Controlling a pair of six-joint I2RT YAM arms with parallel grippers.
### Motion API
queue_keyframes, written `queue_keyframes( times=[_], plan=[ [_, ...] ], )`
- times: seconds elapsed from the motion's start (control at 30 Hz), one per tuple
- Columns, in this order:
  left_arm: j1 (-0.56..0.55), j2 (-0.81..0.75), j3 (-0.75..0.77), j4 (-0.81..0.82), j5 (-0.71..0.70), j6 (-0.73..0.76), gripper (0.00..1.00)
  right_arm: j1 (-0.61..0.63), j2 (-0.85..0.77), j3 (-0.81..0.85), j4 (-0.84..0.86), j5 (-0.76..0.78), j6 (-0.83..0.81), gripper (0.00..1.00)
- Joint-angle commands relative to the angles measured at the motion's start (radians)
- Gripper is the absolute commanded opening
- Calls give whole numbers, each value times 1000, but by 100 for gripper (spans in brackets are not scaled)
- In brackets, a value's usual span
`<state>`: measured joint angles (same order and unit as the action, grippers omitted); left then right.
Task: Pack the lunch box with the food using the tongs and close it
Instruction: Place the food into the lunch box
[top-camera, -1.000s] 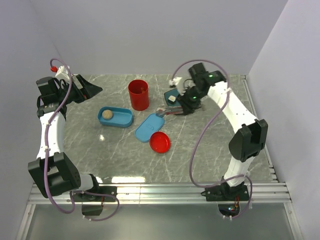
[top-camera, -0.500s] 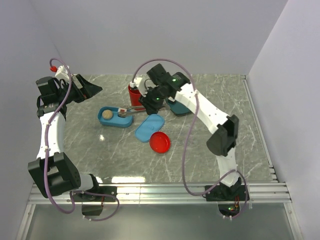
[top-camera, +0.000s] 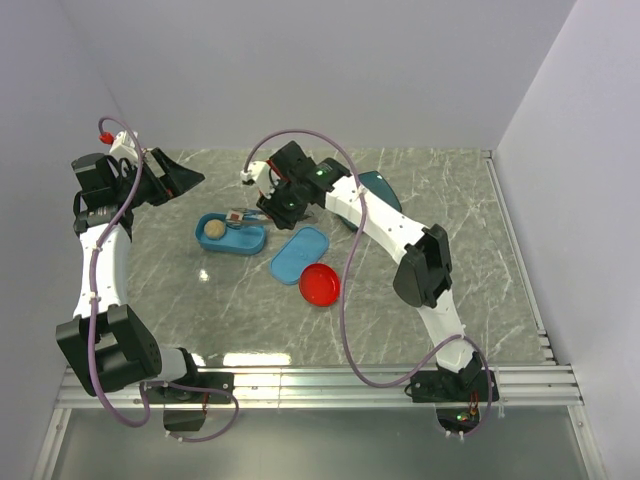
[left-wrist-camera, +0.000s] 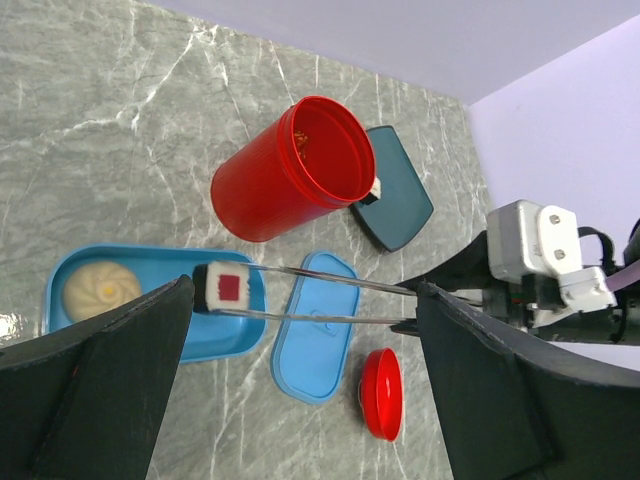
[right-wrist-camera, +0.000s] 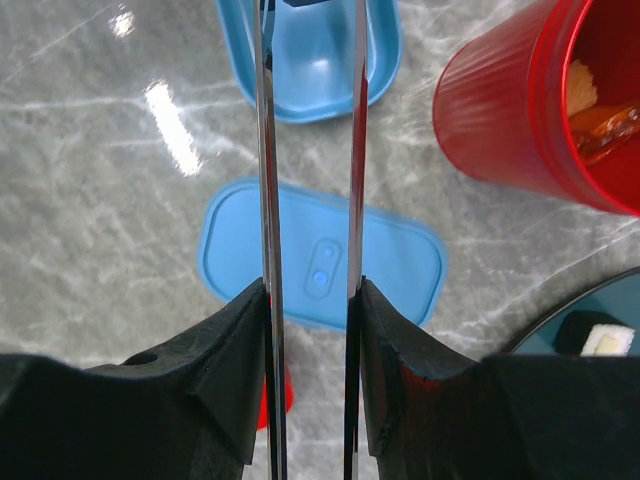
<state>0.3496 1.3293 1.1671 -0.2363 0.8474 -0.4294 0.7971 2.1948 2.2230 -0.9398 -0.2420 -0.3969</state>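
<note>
While the tongs (right-wrist-camera: 265, 200) are squeezed between the partly closed fingers of the right hand (right-wrist-camera: 310, 300), a white roll with a red centre (left-wrist-camera: 228, 288) is pinched at their tips, seemingly over the right end of the lunch box (left-wrist-camera: 225, 335). Their long axis is laid roughly along the box's length, so only lowering and release are judged needed. A beige ball (left-wrist-camera: 98, 290) is seated in the left end. The left hand (top-camera: 185, 180) is held wide open and empty, raised left of and behind the box. The red cup (left-wrist-camera: 270, 185) is stood just behind the box and the lid (left-wrist-camera: 312, 330) just beside it on the surface; neither is judged to block the drop.
</note>
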Motion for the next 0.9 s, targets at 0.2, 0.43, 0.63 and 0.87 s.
queue_keyframes(
  times=[0.2, 0.43, 0.63, 0.87],
  plan=[
    [6, -12, 28, 31, 10, -5, 99, 37, 22, 10, 105, 52, 4, 31],
    [9, -4, 28, 29, 13, -3, 99, 48, 36, -14, 121, 56, -6, 32],
    [9, -4, 20, 31, 13, -3, 100, 50, 54, -14, 133, 60, -8, 32],
    [11, 1, 20, 31, 13, -2, 99, 53, 74, -13, 139, 67, -20, 32]
  ],
)
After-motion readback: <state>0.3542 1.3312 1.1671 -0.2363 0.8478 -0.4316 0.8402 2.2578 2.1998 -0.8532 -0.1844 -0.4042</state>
